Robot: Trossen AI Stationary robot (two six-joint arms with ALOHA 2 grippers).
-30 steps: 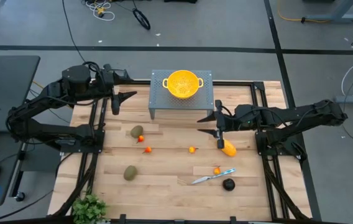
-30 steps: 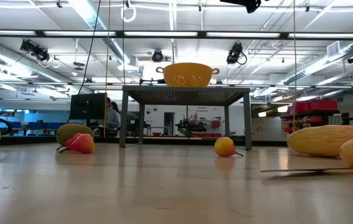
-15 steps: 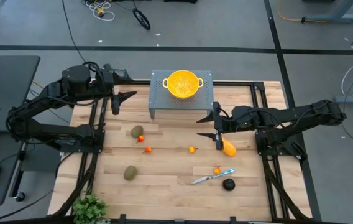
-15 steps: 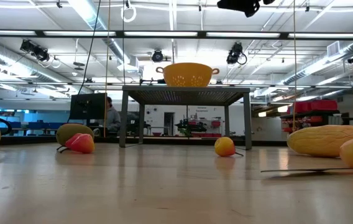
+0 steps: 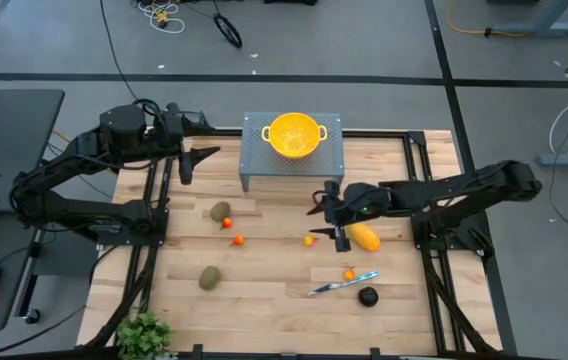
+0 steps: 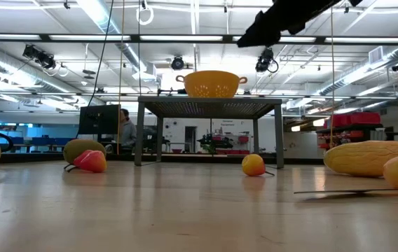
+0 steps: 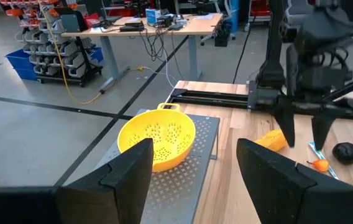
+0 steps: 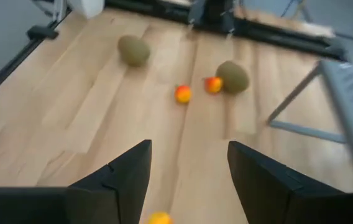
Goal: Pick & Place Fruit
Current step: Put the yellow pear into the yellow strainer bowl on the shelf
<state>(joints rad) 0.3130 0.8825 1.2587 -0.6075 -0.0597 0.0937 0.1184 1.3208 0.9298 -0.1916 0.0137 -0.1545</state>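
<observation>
1. Two arms in the high view: left gripper [image 5: 196,162] parked beside the left end of the grey perforated stand [image 5: 254,170], fingers spread, nothing between them
2. Right gripper [image 5: 330,218] reaching over the mid-table, above the planks and clear of them, fingers apart and empty
3. Yellow-orange oblong fruit [image 5: 365,237] lying just beside the right gripper, on its arm side
4. Small orange fruit [image 5: 309,240] near the right gripper's fingertips; second small orange fruit [image 5: 349,274] lower down, next to the knife [image 5: 342,284]
5. Dark round fruit [image 5: 367,296] just below the knife's pale handle
6. Olive-brown oval [image 5: 221,212] left of centre with a red-orange piece [image 5: 237,240] near it; second olive-brown oval [image 5: 209,278] closer to the front edge
7. Yellow perforated bowl [image 5: 294,134] seated on top of the stand, well apart from all fruit
8. Green plant [image 5: 144,335] at the front left corner of the wooden table [image 5: 274,300]
</observation>
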